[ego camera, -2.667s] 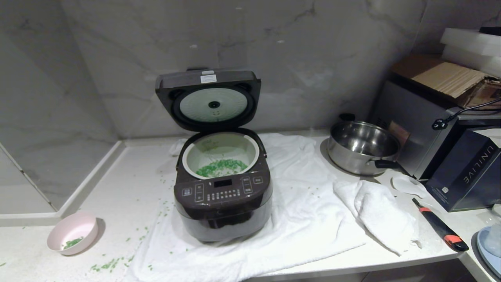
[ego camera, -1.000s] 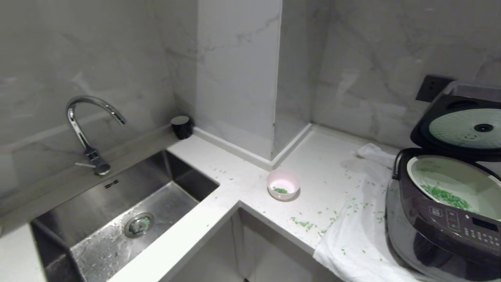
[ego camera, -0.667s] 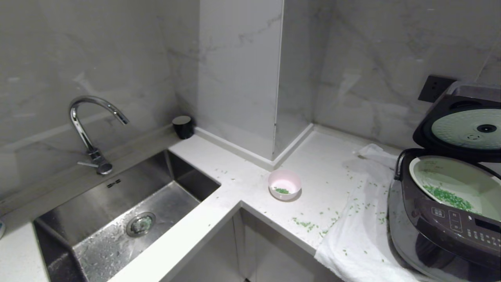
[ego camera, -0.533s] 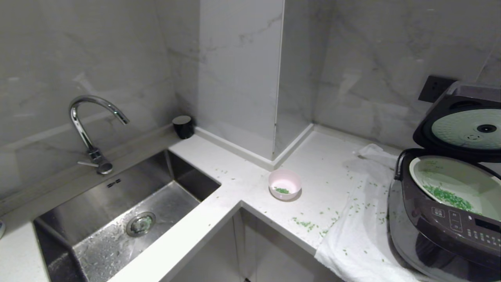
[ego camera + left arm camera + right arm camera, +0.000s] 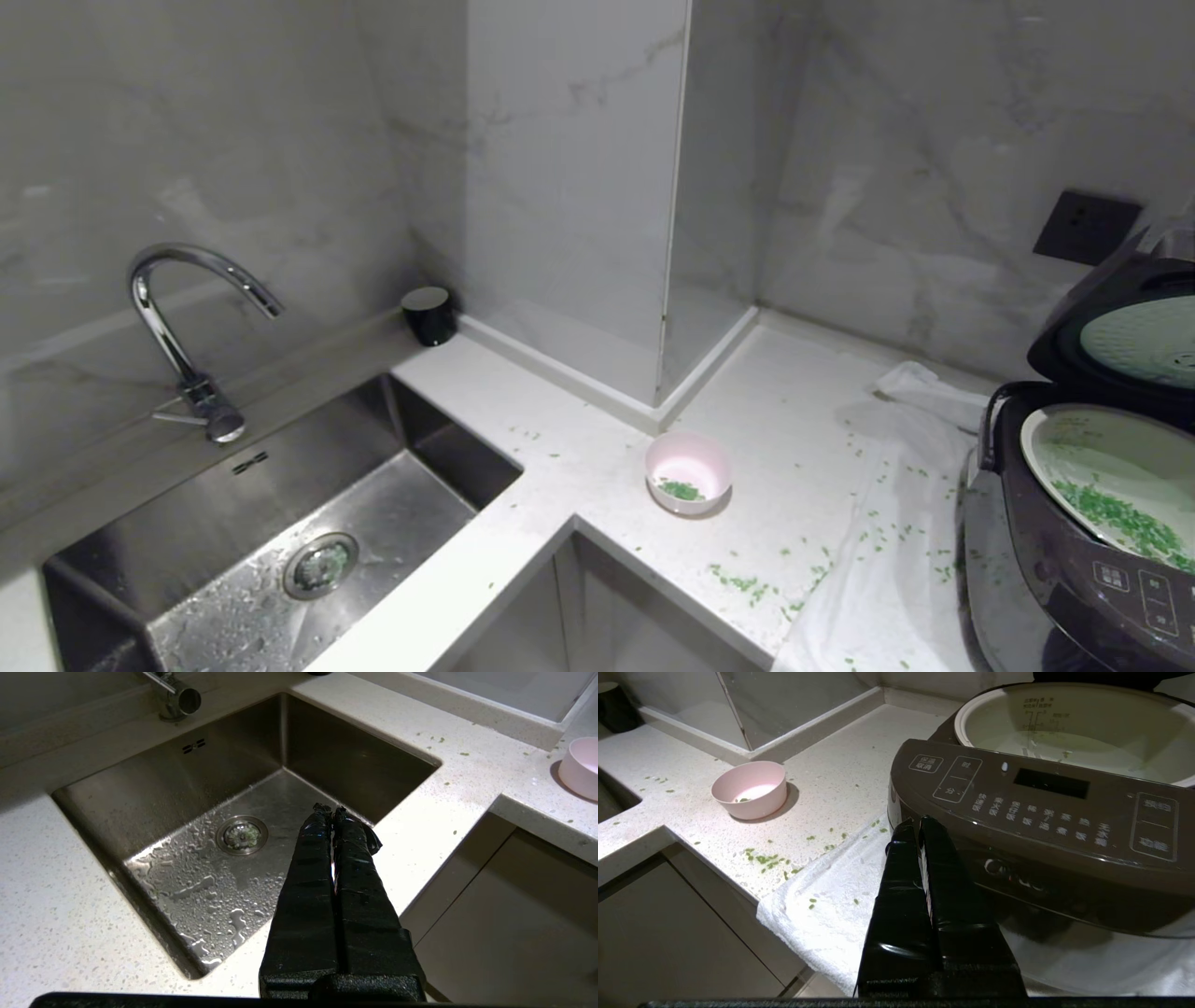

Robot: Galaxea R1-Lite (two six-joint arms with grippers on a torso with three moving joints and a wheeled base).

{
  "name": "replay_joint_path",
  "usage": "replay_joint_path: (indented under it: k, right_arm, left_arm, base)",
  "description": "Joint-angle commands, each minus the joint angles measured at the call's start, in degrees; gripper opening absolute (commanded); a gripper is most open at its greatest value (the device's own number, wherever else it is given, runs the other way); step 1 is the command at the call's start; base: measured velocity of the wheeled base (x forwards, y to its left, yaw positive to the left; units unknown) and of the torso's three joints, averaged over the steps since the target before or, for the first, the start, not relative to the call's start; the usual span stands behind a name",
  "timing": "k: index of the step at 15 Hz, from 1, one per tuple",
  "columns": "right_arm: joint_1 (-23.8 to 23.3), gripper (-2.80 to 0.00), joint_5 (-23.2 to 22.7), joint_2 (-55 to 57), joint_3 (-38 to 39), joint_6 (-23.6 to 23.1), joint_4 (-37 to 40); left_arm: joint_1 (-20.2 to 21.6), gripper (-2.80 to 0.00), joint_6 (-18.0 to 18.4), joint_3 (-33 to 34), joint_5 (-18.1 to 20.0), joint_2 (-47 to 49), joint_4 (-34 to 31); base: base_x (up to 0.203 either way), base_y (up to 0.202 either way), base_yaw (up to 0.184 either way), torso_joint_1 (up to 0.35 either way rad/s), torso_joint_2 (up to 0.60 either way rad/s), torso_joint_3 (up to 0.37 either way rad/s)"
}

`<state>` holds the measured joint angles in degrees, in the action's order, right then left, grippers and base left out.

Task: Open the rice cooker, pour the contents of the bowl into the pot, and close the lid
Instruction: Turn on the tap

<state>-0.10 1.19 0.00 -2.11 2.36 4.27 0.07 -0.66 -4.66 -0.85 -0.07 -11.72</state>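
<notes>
The dark brown rice cooker (image 5: 1064, 560) stands at the right edge of the head view on a white towel, its lid (image 5: 1111, 341) raised. Green bits (image 5: 1125, 521) lie in the pale pot (image 5: 1046, 457). The pink bowl (image 5: 688, 471) sits upright on the counter left of the cooker with a few green bits (image 5: 682, 489) inside. My left gripper (image 5: 329, 809) is shut and empty over the sink's front edge, the bowl (image 5: 579, 767) well off to its side. My right gripper (image 5: 915, 822) is shut and empty just in front of the cooker (image 5: 1041, 812), apart from the bowl (image 5: 749, 788). Neither arm shows in the head view.
A wet steel sink (image 5: 233, 504) with a curved faucet (image 5: 177, 317) fills the left. A black cup (image 5: 428, 315) stands by the wall column (image 5: 579, 187). Loose green bits (image 5: 742, 583) dot the counter and the towel (image 5: 887, 579). Cabinet fronts drop below the counter edge.
The camera has swung from facing the cooker to the sink corner, then shifted a little more, pushing the cooker further to the right edge. The bowl and cooker themselves have not moved.
</notes>
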Motion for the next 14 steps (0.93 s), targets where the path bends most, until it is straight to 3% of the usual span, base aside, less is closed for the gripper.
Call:
replay_joint_path:
  k: [1, 12, 14]
  right_arm:
    - [0.0, -2.80, 0.0, 0.1, 0.0, 0.0, 0.0]
    - [0.0, -2.80, 0.1, 0.0, 0.0, -0.4, 0.0]
    - [0.0, -2.80, 0.6, 1.8, -3.5, -0.2, 0.5]
  left_arm:
    - [0.0, -2.80, 0.0, 0.0, 0.0, -0.1, -0.1]
    - [0.0, -2.80, 0.0, -0.1, -0.1, -0.1, -0.1]
    - [0.0, -2.80, 0.0, -0.1, -0.1, -0.1, -0.1]
  base:
    - [0.000, 0.000, 0.000, 0.000, 0.00, 0.000]
    - [0.000, 0.000, 0.000, 0.000, 0.00, 0.000]
    - [0.000, 0.000, 0.000, 0.000, 0.00, 0.000]
